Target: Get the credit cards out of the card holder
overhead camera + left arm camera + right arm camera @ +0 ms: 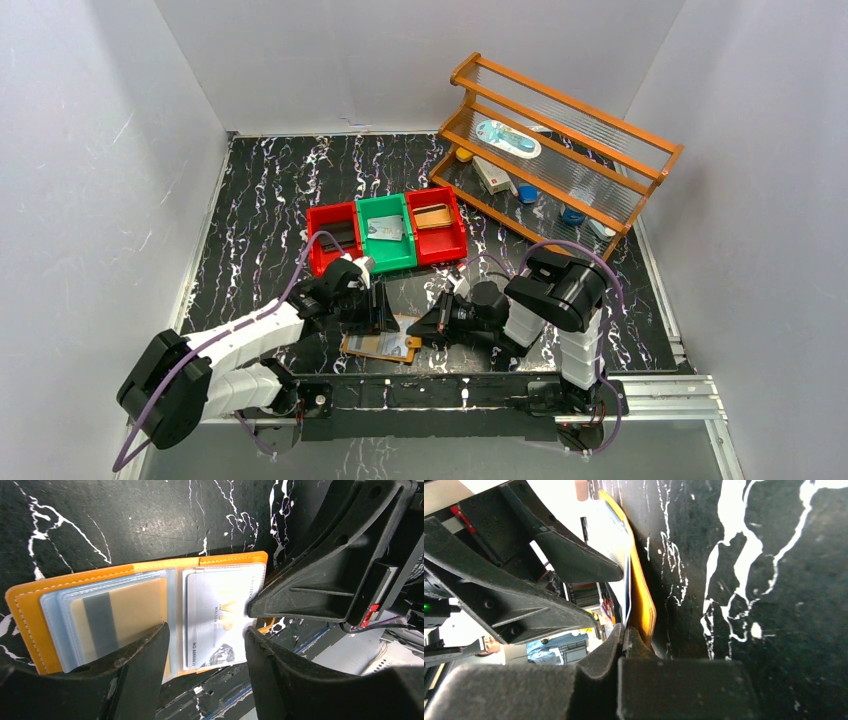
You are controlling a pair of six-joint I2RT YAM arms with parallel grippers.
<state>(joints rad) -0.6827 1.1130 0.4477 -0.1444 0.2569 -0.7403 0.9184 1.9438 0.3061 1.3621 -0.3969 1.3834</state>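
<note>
Tan-orange leather book-style card holder (30, 610) lies open on the black marbled worktop (125, 520), right under the spread left claw (205, 630), which I'd guess pins it down. The right claw (624, 632) is pinching the edge of the pale silver plastic VIP card (215, 605), probably to slide it out.

The left arm (245, 335) and right arm (555, 300) are stretched low and inward, the claws brought almost tip to tip. The left claw (206, 635) is held part open, its fingers (145, 650) pointed down. The right claw (624, 630) is pinched shut on a card (215, 610) edge.
</note>
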